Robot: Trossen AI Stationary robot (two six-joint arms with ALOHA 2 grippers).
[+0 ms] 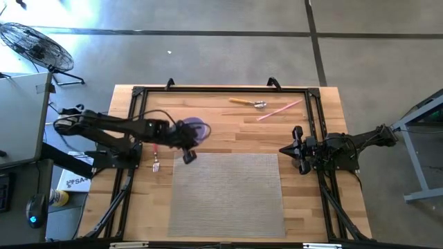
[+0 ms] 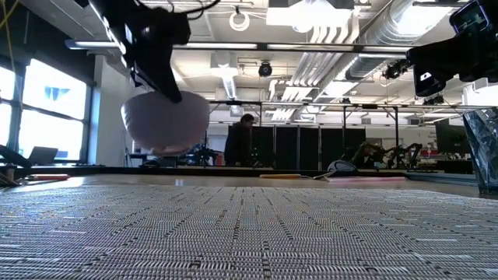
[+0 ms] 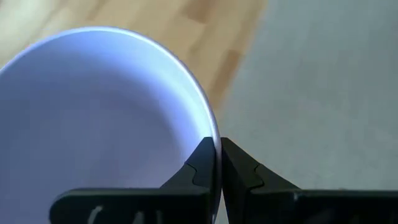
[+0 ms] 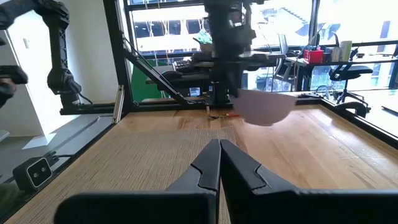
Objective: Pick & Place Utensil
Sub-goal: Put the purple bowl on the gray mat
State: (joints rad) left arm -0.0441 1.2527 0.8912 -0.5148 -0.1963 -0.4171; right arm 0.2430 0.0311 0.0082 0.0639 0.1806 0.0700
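Observation:
A pale lavender bowl (image 1: 197, 127) hangs off the table near the far left corner of the grey mat (image 1: 227, 194); my left gripper (image 1: 185, 140) is shut on it. In the low view the bowl (image 2: 166, 123) floats above the tabletop under the gripper (image 2: 159, 66). A wooden-handled spoon (image 1: 249, 103) and a pink stick (image 1: 280, 111) lie on the wood near the far edge. My right gripper (image 1: 286, 149) waits shut at the mat's right far corner, touching nothing. My left gripper pinches the bowl's rim (image 3: 211, 127), one finger inside the bowl (image 3: 200, 163) and one outside (image 3: 239, 165). The fingers come from above, pointing down. The bowl (image 2: 166, 123) is lifted clear of the table, opening upward, hanging below the fingers.
A small utensil (image 1: 156, 164) lies on the wood just left of the mat. A black frame (image 1: 221, 90) runs around the work area. In the right wrist view the bowl (image 4: 264, 106) shows beyond the shut fingers (image 4: 219, 146). A person (image 2: 237, 142) stands far behind the table.

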